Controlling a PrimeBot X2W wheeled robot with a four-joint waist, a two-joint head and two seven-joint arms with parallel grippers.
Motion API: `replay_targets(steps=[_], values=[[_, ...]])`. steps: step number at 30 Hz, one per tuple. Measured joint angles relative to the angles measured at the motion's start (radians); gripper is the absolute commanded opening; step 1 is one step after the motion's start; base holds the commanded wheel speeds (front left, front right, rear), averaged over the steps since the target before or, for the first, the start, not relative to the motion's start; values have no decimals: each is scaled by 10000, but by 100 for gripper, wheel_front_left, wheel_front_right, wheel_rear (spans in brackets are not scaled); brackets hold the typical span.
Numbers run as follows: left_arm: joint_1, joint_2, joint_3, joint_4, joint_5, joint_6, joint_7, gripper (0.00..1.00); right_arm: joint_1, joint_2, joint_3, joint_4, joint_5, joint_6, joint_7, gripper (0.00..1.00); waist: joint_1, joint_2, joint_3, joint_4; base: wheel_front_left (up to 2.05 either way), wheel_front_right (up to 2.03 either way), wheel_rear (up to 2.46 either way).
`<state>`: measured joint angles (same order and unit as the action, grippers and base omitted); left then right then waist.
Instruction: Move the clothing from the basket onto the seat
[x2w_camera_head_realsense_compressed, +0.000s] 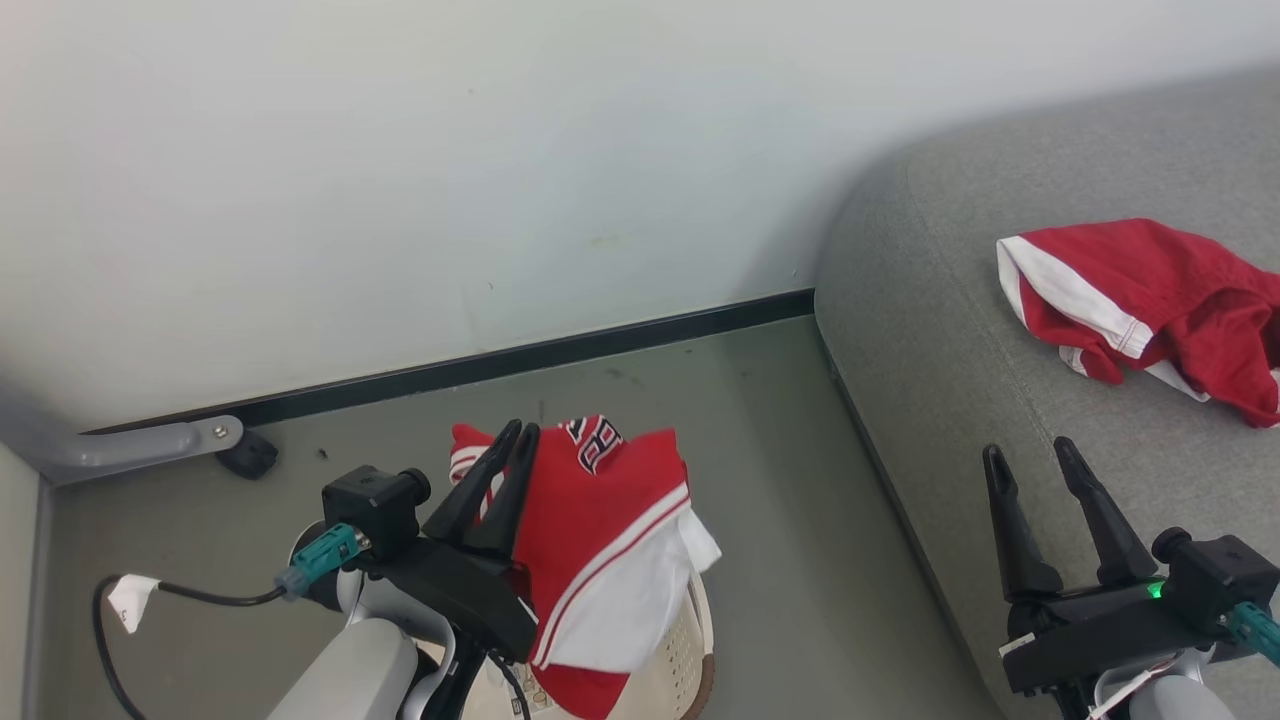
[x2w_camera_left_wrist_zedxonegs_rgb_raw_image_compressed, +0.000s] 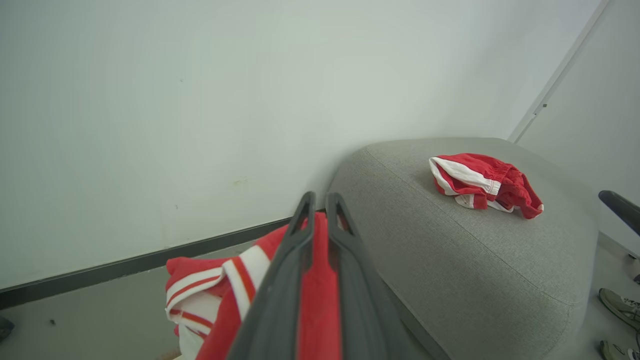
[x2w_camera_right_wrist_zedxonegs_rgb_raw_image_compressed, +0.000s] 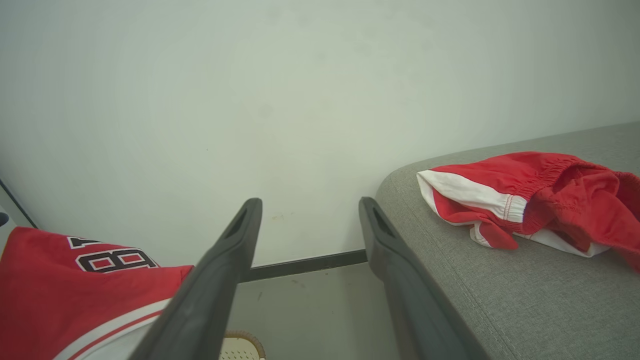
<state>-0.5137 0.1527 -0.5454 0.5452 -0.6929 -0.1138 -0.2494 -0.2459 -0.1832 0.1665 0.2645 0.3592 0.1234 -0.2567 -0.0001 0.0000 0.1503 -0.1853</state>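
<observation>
Head view: the grey seat (x2w_camera_head_realsense_compressed: 930, 300) lies at the right. The red jersey (x2w_camera_head_realsense_compressed: 600, 540) hangs clear of it, over the floor to its left. The red shorts (x2w_camera_head_realsense_compressed: 1150, 290) lie crumpled on the seat, near its rounded corner. The basket (x2w_camera_head_realsense_compressed: 685, 650) stands on the floor, partly hidden under the jersey. The left gripper (x2w_camera_head_realsense_compressed: 522, 430) has its jaws clamped on the jersey's upper fold. The right gripper (x2w_camera_head_realsense_compressed: 1028, 448) hovers at the seat's edge, jaws wide apart, empty.

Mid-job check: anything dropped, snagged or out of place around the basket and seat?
Nothing stands out. The shorts lie crumpled on the seat; the jersey hangs over the basket from the left gripper, whose jaws are shut on it.
</observation>
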Motion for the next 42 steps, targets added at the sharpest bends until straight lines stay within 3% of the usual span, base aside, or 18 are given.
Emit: replay_targets(steps=[17,30,42], values=[[829,372,192,-1034,-19,451,100,100,154,-286,-171,-226,117,0,0,100,1,1,-129,618,0,0,0],[2025,1001,846,-2105,-128,1091,69,100,607,-556,-464,-385,192,0,0,100,1,1,-470,1471,0,0,0],[3754,1567,2042,-3544,-439,1965,0,100,1146,-558,-431,-725,203,0,0,100,0,1,-867,1871,0,0,0]])
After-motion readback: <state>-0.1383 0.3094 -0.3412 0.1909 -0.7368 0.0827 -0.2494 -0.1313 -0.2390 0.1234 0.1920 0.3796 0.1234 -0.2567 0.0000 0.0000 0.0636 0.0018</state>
